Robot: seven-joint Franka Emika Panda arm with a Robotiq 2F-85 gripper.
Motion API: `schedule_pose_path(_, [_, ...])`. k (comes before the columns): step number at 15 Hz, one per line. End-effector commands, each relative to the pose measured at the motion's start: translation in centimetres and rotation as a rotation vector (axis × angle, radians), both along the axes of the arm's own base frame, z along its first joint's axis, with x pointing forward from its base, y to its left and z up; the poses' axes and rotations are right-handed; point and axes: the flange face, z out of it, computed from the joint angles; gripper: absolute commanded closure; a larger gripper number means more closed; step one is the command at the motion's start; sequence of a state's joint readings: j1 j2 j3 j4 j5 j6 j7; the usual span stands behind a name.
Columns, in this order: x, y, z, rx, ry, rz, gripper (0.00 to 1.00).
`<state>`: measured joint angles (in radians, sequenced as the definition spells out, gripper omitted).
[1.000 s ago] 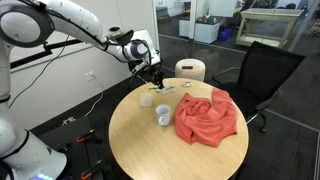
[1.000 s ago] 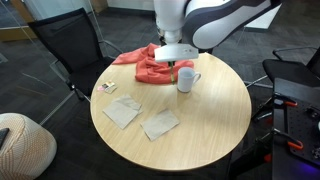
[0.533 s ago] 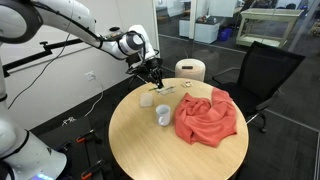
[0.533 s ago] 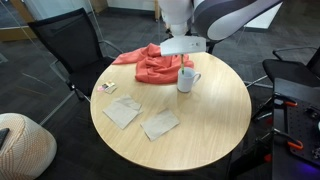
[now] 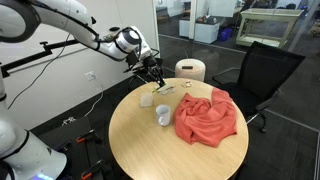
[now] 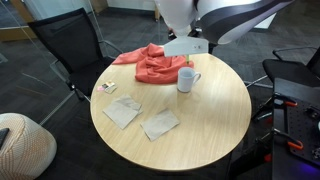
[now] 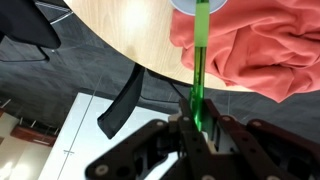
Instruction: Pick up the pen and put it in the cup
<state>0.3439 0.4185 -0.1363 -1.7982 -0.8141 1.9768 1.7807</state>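
Note:
My gripper is shut on a green pen, which points away from the wrist towards the table. The pen's far end lies over the rim of the small white mug at the top edge of the wrist view. In both exterior views the gripper hangs above the round wooden table. In one it is just above and behind the mug. In the other it is beyond the mug, towards the table's far edge.
A coral-red cloth lies bunched next to the mug. Some small coloured packets and two napkins lie on the table. A white cylinder with a tan top and black chairs stand around it.
The gripper, still holding the pen, has risen a little and moved sideways to above the mug. Nothing on the table has moved.

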Motion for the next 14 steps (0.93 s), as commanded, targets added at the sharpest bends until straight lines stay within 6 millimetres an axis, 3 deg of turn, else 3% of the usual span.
schedule_pose_path(1, [-0.7,-0.2,-0.3,-0.09,-0.054,-0.019,0.96])
schedule_pose_path(14, [-1.3,-2.0,-7.3,-0.232,-0.228,-0.085,0.96])
